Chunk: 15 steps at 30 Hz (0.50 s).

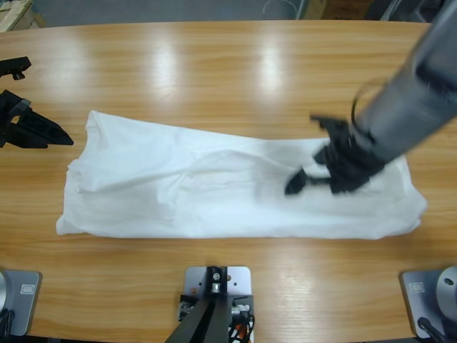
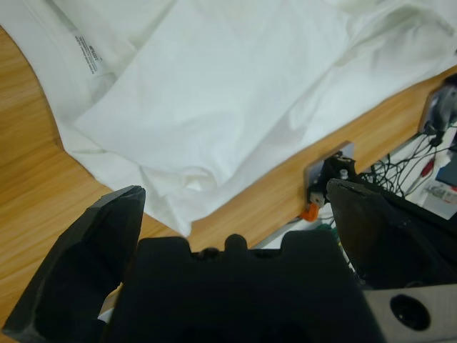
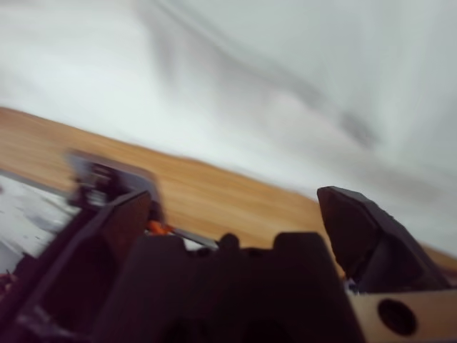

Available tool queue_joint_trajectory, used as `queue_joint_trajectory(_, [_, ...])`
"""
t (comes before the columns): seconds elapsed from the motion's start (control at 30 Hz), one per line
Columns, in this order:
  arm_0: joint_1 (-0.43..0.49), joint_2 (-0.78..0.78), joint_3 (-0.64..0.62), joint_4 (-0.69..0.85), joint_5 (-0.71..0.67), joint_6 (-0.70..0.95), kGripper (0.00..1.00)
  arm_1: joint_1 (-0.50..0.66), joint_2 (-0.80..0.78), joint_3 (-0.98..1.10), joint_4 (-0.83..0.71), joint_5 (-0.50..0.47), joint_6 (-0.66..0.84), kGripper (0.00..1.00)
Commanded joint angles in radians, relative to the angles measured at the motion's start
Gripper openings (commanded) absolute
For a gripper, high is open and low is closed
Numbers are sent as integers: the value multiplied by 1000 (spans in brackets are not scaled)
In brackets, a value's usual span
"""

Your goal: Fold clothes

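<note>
Your T-shirt (image 1: 214, 186) lies lengthwise as a folded band mid-desk (image 1: 214, 64); crosswise folds remain. Right gripper (image 1: 314, 175), at 3 o'clock, jaws open, empty. Left gripper (image 1: 32, 128), at 9 o'clock, likewise.

A long wooden table (image 1: 214, 64) is carrying a single white T-shirt (image 1: 178, 186), lying rumpled and apparently folded lengthwise across its middle (small dark print (image 2: 86, 57) is showing near one edge), ceiling lights glaring on the varnish.

Long glossy wooden table (image 1: 214, 78), ceiling-light glare on it, grey floor (image 1: 143, 11) beyond
</note>
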Motion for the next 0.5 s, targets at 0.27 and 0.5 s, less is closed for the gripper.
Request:
queue_joint_trajectory(0.27, [-32,-6,37,-11,-1,9,996,86,437,-533,125,-8,-183,973])
queue_joint_trajectory(0.5, [-34,21,34,-13,0,9,996,88,558,-758,289,-24,-253,973])
